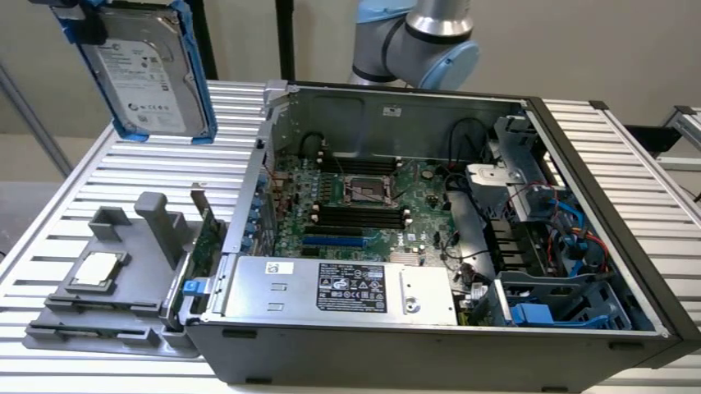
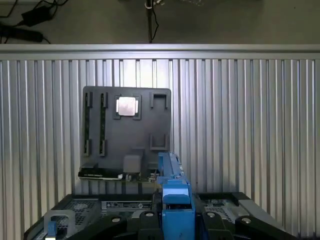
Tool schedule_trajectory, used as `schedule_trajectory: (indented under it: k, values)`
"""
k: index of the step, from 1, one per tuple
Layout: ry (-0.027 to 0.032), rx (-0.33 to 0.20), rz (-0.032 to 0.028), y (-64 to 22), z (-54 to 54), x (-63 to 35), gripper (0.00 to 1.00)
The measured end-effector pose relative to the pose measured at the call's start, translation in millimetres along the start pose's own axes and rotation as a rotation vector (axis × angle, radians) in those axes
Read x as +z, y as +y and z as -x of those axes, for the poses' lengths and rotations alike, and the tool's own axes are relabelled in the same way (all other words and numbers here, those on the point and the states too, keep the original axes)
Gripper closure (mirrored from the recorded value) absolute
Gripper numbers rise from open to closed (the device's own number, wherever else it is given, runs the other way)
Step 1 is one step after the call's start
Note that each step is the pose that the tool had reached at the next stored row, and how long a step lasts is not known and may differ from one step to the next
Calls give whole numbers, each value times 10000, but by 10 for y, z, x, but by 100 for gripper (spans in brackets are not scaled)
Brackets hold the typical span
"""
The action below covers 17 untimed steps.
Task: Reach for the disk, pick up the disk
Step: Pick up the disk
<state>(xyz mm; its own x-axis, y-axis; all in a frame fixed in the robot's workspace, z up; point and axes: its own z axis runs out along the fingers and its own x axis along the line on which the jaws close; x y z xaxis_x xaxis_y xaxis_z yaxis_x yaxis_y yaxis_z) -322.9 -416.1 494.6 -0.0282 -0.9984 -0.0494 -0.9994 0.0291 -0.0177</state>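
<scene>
Exterior view: the disk (image 1: 148, 70) is hanging upright in the air, clear above the slatted table (image 1: 98, 176), to the exterior view's left of the open computer case (image 1: 438, 345); wrist view: the gripper (image 2: 176, 225) is clamping the disk's blue carrier edge-on between its jaws, above the grey fixture tray (image 2: 127, 135) carrying a small silver chip (image 2: 126, 106).

The ribbed metal table (image 1: 641, 189) carries an open computer case (image 1: 438, 353) that covers most of its middle. A grey plastic holder (image 1: 110, 316) lies just beside the case, near the table's corner on the exterior view's left.
</scene>
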Motion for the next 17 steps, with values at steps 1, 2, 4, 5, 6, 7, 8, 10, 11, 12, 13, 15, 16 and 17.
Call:
schedule_trajectory:
  k: [1,2,4,5,6,7,8,10,11,12,13,15,16,17]
  values:
    - [-10,0,0,-44,-5,-22,67]
    - [-21,0,1,-92,-10,-44,67]
    - [-43,1,5,-184,-19,-86,67]
    - [-55,1,6,-228,-24,-104,67]
    - [-68,1,7,-273,-28,-120,67]
    - [-78,2,7,-321,-35,-135,67]
    - [-84,2,9,-366,-41,-145,67]
    - [-95,2,9,-459,-59,-152,67]
    - [-96,2,10,-506,-71,-153,67]
    - [-96,2,10,-548,-82,-153,67]
    - [-97,2,9,-595,-94,-152,67]
    - [-97,2,9,-688,-119,-152,67]
    - [-97,2,9,-732,-130,-152,67]
    - [-97,2,9,-777,-140,-152,67]
